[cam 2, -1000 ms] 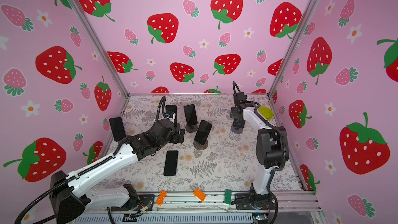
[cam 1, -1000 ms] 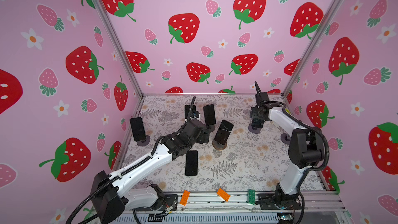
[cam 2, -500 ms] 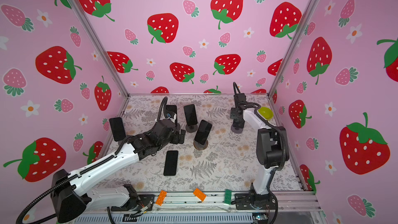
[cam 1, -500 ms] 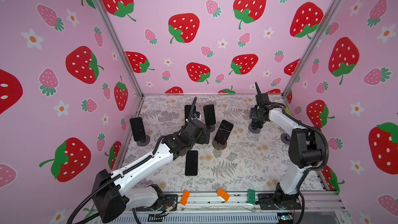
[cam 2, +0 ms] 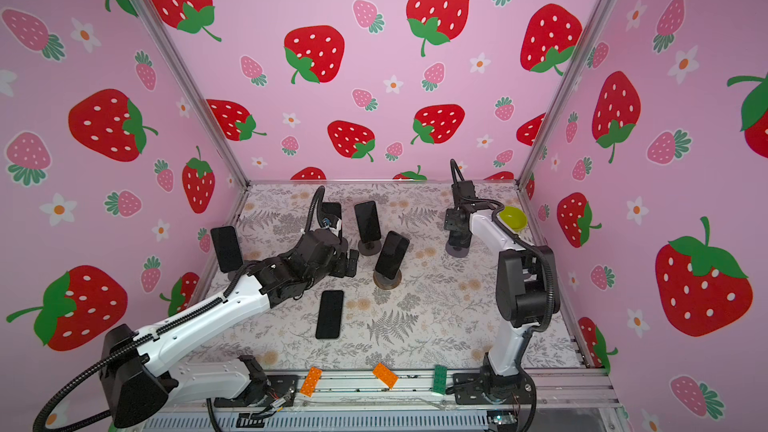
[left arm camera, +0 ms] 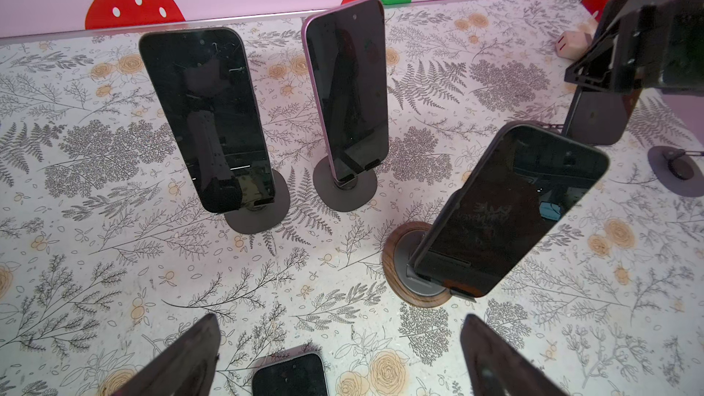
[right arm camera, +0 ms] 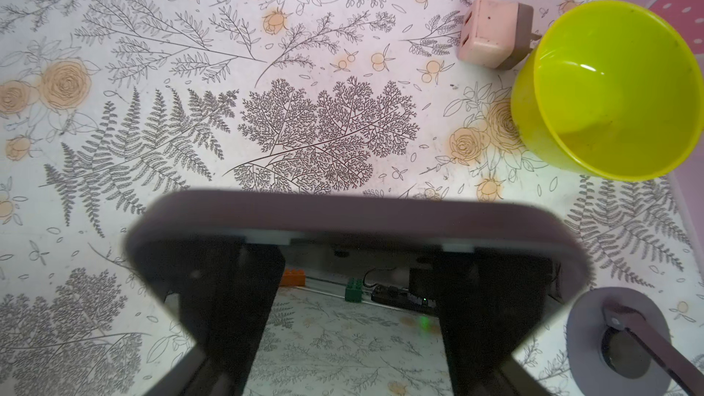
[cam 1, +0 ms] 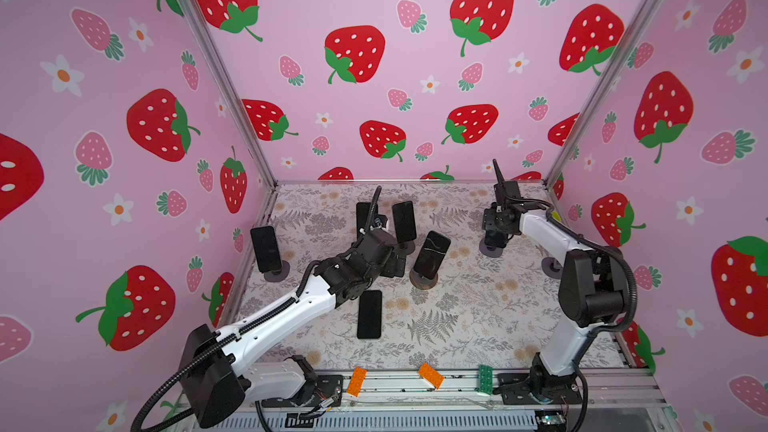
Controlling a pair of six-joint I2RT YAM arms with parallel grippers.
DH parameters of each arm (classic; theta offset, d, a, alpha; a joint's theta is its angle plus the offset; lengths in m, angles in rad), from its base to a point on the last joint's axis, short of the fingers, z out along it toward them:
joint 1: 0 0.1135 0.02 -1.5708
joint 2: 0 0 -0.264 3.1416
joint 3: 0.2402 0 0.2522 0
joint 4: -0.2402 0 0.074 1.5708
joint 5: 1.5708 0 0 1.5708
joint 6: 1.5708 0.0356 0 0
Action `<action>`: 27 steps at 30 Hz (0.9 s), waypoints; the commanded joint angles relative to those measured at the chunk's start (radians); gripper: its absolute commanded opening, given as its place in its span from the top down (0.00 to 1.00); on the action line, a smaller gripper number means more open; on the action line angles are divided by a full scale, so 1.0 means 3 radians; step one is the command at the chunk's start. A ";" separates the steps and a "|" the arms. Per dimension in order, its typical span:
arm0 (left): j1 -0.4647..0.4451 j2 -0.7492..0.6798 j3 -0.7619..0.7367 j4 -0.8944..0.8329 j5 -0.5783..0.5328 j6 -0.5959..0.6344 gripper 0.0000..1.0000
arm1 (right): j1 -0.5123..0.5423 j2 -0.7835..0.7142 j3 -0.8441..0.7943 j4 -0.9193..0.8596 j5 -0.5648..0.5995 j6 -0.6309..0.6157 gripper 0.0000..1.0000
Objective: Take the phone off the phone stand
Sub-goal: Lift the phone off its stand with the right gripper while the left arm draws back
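Note:
A dark phone (cam 1: 494,238) stands upright on a phone stand with a grey round base (cam 1: 489,249) at the back right. My right gripper (cam 1: 495,231) comes down over its top. In the right wrist view the phone's upper edge (right arm camera: 354,215) runs across, and the fingers (right arm camera: 228,299) are on either side of the phone, the gripper (right arm camera: 360,260) still mostly open. The foot of the phone is hidden. My left gripper (cam 1: 395,263) hovers mid-table, wide open (left arm camera: 341,321) and empty, just beyond a phone lying flat (cam 1: 369,314).
Other phones lean on stands at the left wall (cam 1: 266,249), at the back middle (cam 1: 404,222) and on a wooden base (cam 1: 432,253). A yellow-green cup (right arm camera: 609,89), a pink charger (right arm camera: 495,32) and an empty stand (right arm camera: 617,340) sit near the right gripper. Bricks (cam 1: 356,381) lie on the front rail.
The right gripper's fingers have closed in on the phone while that arm stayed in place. The left arm has hardly moved and stays open.

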 commanded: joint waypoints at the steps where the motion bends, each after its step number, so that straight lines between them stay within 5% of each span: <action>1: -0.0011 0.0019 0.0147 -0.0020 0.0010 -0.0027 0.00 | -0.0024 -0.0226 0.0004 0.0044 0.0086 -0.0001 0.27; 17: -0.0015 -0.0072 0.0080 0.0010 0.0009 -0.0066 0.00 | 0.0206 -0.0808 -0.0038 0.0051 0.0141 0.0009 0.30; 27: -0.0010 -0.0215 0.0029 -0.0091 -0.0092 -0.0020 0.00 | 0.0912 -0.0870 0.0323 -0.0128 0.0244 -0.0281 0.30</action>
